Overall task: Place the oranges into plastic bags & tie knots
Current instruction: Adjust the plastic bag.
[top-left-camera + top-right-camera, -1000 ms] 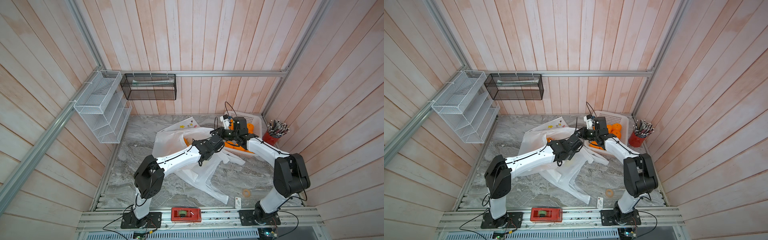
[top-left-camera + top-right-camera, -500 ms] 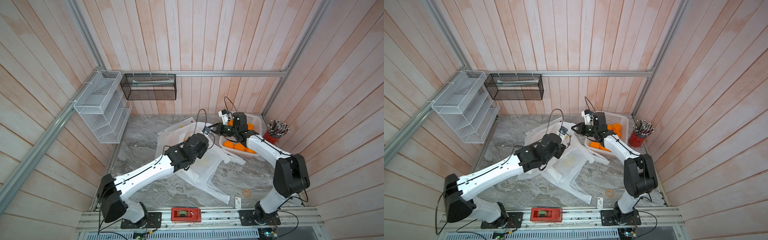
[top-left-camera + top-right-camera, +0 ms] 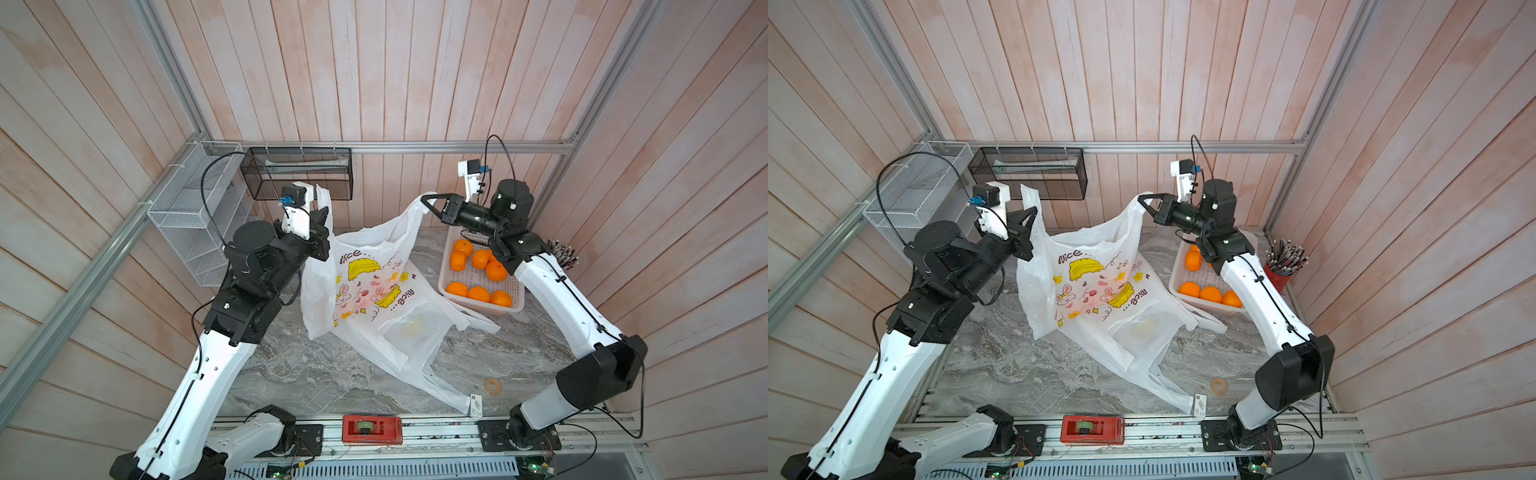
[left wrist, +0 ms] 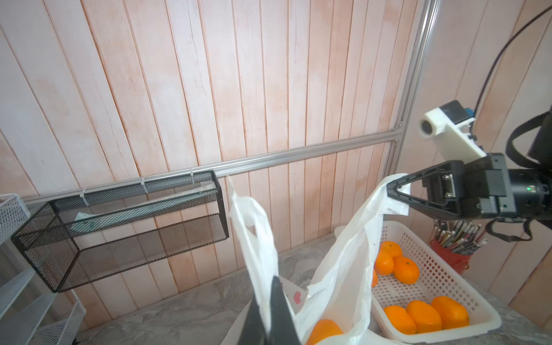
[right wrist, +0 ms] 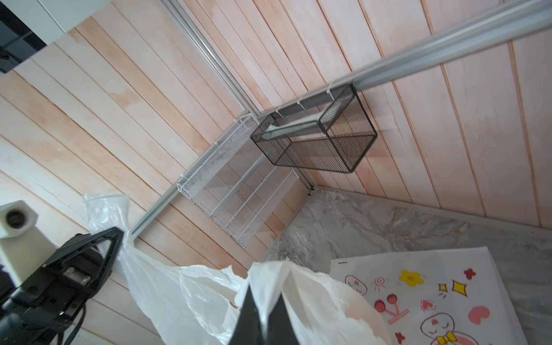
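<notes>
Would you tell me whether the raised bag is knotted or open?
Open, unknotted: the left end effector and right end effector hold the handles of the bag apart.

Grey marbled worktop (image 3: pixel 316 374), one plastic bag (image 3: pixel 415 332) laid flat on it, white basket (image 3: pixel 471 276) of oranges (image 3: pixel 478 294) alongside, red pencil cup (image 3: pixel 1277 278), tape ring (image 3: pixel 493 386), small card (image 3: pixel 476 405).

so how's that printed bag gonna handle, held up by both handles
Likely floppy: the printed plastic bag sags and creases between the left gripper and right gripper, jaws shut on its handles. Probably light, as the film is thin and see-through. It may tear if tugged, since only narrow strips are pinched.
</notes>
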Tool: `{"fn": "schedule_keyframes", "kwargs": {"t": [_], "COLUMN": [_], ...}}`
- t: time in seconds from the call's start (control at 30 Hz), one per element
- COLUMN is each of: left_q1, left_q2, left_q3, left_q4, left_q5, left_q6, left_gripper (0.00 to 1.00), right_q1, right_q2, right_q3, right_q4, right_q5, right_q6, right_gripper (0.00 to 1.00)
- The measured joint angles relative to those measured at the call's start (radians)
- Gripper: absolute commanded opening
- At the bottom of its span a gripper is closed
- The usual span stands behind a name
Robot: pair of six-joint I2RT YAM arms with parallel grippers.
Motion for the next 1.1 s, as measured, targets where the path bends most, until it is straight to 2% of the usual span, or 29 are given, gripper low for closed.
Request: {"fn": "schedule_keyframes", "kwargs": {"t": [0.1,0.23,0.4,0.57,0.77,0.83,0.87,0.93,1.1], "left_q1": [0.039,0.042,0.043,0.043,0.062,0.077,0.085,0.098,0.107], "left_q2": [0.002,0.010,0.016,0.064,0.154,0.193,0.210,0.243,0.288], "left_q3": [0.008,0.001,-0.094,-0.214,-0.348,-0.369,-0.375,-0.378,-0.375], "left_q4": [0.039,0.105,0.226,0.336,0.488,0.536,0.559,0.608,0.720], "left_q5": [0.112,0.266,0.427,0.529,0.624,0.657,0.676,0.718,0.837], "left_q6": [-0.026,-0.068,-0.151,-0.231,-0.319,-0.343,-0.355,-0.381,-0.418], "left_gripper": [0.00,0.00,0.00,0.00,0.00,0.00,0.00,0.00,0.00], "right_q1": [0.000,0.000,0.000,0.000,-0.011,-0.030,-0.042,-0.061,-0.076], "right_q2": [-0.076,-0.180,-0.305,-0.366,-0.349,-0.328,-0.318,-0.311,-0.359], "right_q3": [0.004,-0.026,-0.125,-0.245,-0.378,-0.399,-0.404,-0.405,-0.388], "right_q4": [-0.010,-0.016,-0.017,-0.017,-0.024,-0.029,-0.037,-0.050,-0.079], "right_q5": [0.041,0.090,0.152,0.212,0.233,0.225,0.218,0.211,0.195], "right_q6": [-0.015,-0.027,-0.034,-0.034,-0.025,-0.025,-0.027,-0.053,-0.196], "right_gripper": [0.00,0.00,0.00,0.00,0.01,0.13,0.25,0.40,0.69]}}
